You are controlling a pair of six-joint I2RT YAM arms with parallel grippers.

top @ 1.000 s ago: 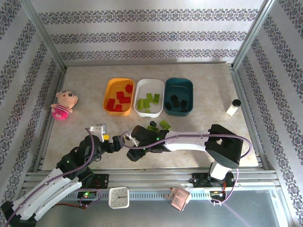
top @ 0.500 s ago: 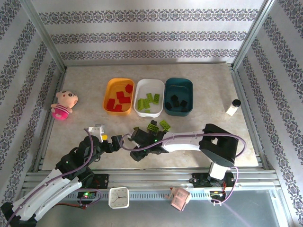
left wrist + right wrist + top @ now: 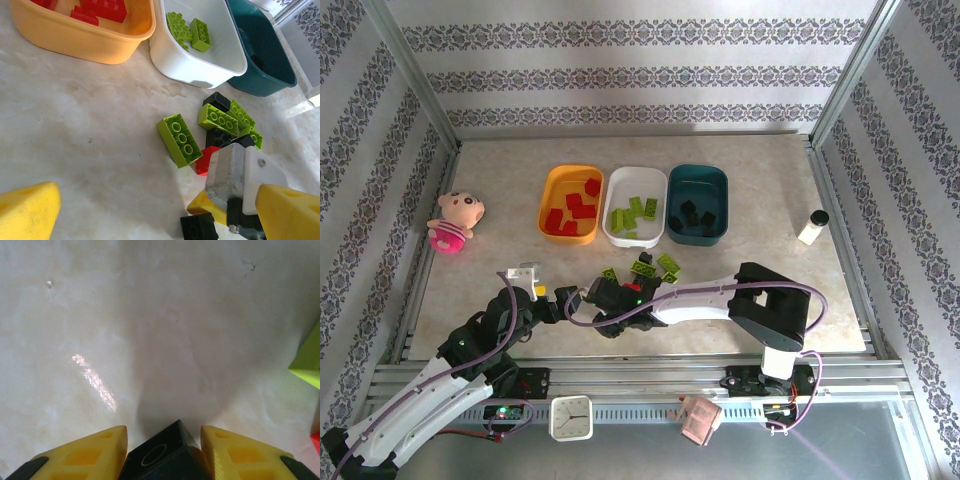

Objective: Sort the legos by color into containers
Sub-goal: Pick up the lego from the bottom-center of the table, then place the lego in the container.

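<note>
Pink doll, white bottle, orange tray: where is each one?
pink doll [image 3: 453,222], top view, on its middle.
white bottle [image 3: 810,231], top view, on its body.
orange tray [image 3: 565,183], top view, on the bare floor inside.

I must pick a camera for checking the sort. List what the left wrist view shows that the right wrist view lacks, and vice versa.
Left wrist: orange-yellow tray with red bricks, white tray with green bricks, teal tray, the loose pile, the open left gripper. Right wrist: a black brick pinched between both fingers of the right gripper. Shared: pale table, a loose lime green brick, the right gripper itself.
</note>
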